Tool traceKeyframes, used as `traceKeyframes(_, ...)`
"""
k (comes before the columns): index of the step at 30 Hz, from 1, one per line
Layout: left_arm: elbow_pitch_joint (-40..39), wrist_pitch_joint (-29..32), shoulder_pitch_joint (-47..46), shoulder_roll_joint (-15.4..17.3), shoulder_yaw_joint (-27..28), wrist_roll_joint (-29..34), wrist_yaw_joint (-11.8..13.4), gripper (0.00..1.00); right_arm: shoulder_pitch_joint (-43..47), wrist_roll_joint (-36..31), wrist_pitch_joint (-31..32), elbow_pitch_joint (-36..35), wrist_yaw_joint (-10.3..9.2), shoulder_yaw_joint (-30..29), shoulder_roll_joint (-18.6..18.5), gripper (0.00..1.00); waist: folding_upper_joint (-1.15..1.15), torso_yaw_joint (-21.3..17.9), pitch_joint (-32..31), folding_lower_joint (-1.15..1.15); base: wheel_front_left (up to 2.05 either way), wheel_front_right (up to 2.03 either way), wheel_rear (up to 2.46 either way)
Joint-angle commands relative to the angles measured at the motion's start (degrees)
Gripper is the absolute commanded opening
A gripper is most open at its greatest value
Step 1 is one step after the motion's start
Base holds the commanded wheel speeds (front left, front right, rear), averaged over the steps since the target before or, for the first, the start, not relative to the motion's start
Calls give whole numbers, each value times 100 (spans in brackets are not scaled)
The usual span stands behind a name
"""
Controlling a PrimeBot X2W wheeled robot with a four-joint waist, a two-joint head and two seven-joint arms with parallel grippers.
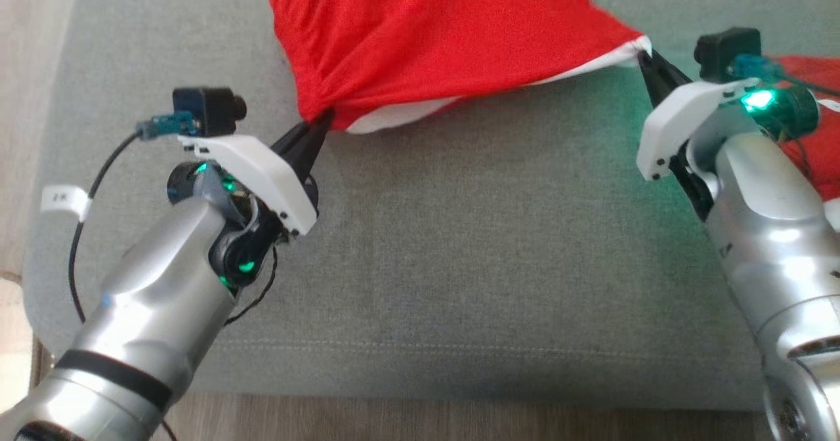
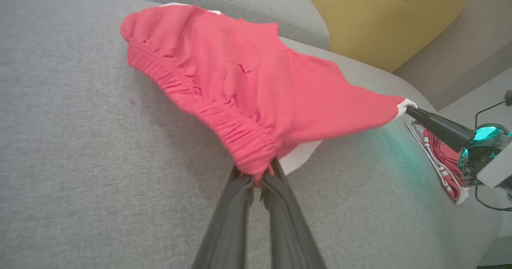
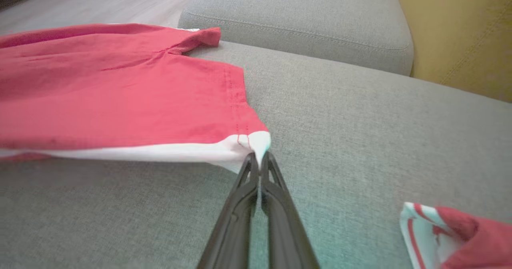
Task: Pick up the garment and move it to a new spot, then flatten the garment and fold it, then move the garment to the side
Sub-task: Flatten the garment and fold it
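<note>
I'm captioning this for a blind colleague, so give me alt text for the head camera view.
A red garment with a white hem is stretched between the robot's two arms over a grey sofa cushion. The left fingers pinch its gathered corner, and the right fingers pinch its white-edged corner. Another red cloth lies at the far right.

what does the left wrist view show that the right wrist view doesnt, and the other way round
Left wrist view, not the right wrist one: the left pincer shut on the gathered waistband, and the right pincer from the side, at the far corner. Right wrist view, not the left: a stitched hem, and that pincer's fingers close up, shut on the white corner. Both: the red garment stretched over the grey sofa, a yellow backing, and a second red-and-white cloth.
</note>
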Motion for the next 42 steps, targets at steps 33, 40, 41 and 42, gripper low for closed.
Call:
traceKeyframes(33, -1149, 392, 2032, 530, -1083, -144, 79, 0, 1390, 4525, 4345, -3929, -2, 5015, -3583, 0, 0, -85, -1622, 0, 0, 0, 0)
traceKeyframes(40, -1890, 670, 2597, 738, -1287, -310, 265, 0, 1640, 5216, 5227, -4641, -2, 5219, -4280, 0, 0, -60, -1900, 0, 0, 0, 0)
traceKeyframes(41, -2001, 692, 2658, 774, -1313, -315, 291, 0, 1693, 5355, 5322, -4766, -2, 5221, -4345, 0, 0, -56, -1922, 0, 0, 0, 0)
traceKeyframes(42, -2119, 696, 2715, 804, -1323, -324, 325, 0, 1743, 5510, 5395, -4880, -2, 5196, -4407, 0, 0, -51, -1941, 0, 0, 0, 0)
